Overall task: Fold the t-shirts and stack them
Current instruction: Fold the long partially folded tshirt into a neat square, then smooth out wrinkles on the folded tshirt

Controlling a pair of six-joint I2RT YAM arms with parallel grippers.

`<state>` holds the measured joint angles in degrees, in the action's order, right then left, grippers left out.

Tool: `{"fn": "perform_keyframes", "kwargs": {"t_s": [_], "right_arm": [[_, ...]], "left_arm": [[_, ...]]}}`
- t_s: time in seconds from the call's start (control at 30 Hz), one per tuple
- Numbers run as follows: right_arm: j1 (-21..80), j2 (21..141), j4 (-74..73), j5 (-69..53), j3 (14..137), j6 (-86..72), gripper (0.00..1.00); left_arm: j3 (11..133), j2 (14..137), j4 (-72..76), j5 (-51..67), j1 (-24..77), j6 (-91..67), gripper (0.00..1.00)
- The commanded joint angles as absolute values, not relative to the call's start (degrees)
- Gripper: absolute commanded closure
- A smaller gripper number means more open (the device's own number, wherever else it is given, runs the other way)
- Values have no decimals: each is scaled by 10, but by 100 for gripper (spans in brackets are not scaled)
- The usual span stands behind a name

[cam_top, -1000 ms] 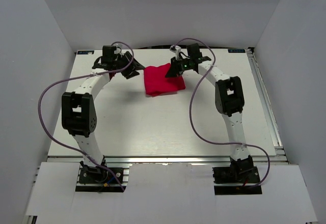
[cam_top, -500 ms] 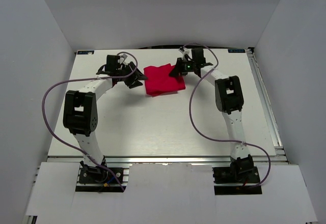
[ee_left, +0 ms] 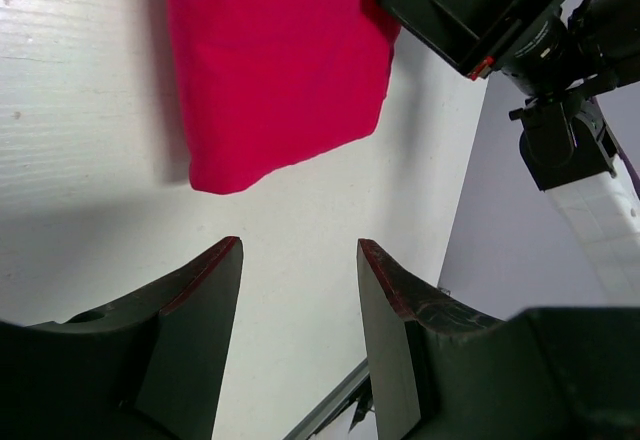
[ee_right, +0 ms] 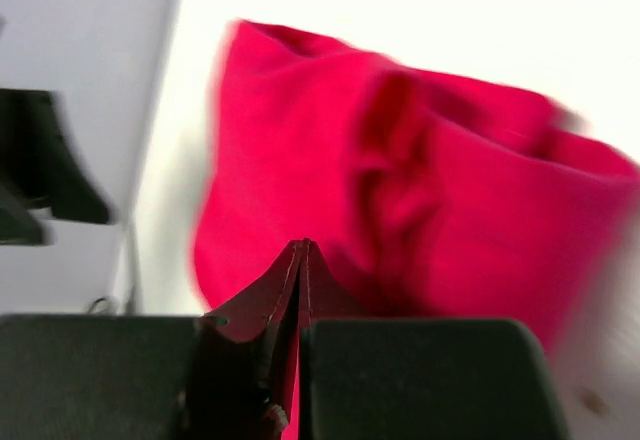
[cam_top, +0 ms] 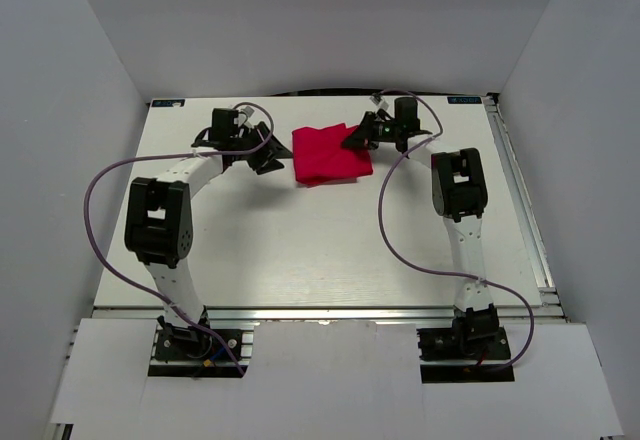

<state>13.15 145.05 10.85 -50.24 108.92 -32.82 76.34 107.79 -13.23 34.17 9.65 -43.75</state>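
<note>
White and flat, the surface (cam_top: 320,250) sat inside plain grey walls (cam_top: 300,20). At its near edge, two black bases held the arms. The left arm (cam_top: 160,220) rose from the left side and bent in toward the far middle. The right arm (cam_top: 458,195) did the same from the right side. Purple cables (cam_top: 95,200) hung in loops from both arms, and a metal rail (cam_top: 527,220) ran along the right side of the surface. Farther back, the left jaws were apart with nothing between them. They sat high over the surface, just beside the left edge of the t-shirt (cam_top: 332,155), and did not touch it. In the left wrist view, white surface showed between the two dark fingers (ee_left: 190,340), and a corner of the red cloth lay a little past them. The t-shirt was bright red and folded into a small, thick block. It lay on the far middle part of the surface, between the two arms. The right jaws were together, with nothing between them and their tips against the top of the t-shirt, in from its right edge. The right wrist view was blurry, and red cloth filled most of it, with a crease running down the middle.
</note>
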Motion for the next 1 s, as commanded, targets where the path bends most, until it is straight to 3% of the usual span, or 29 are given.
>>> {"fn": "perform_keyframes", "kwargs": {"t_s": [0.0, 0.23, 0.67, 0.97], "right_arm": [[133, 1437, 252, -599, 1086, -437, 96], [133, 1427, 345, -599, 1114, -509, 95], [134, 1510, 226, -439, 1198, -459, 91], [134, 1511, 149, -415, 1153, -428, 92]], "left_arm": [[775, 1067, -120, 364, 108, -431, 40], [806, 1103, -108, 392, 133, -424, 41], [813, 1129, -98, 402, 145, -431, 41], [802, 1118, -91, 397, 145, -433, 41]]}}
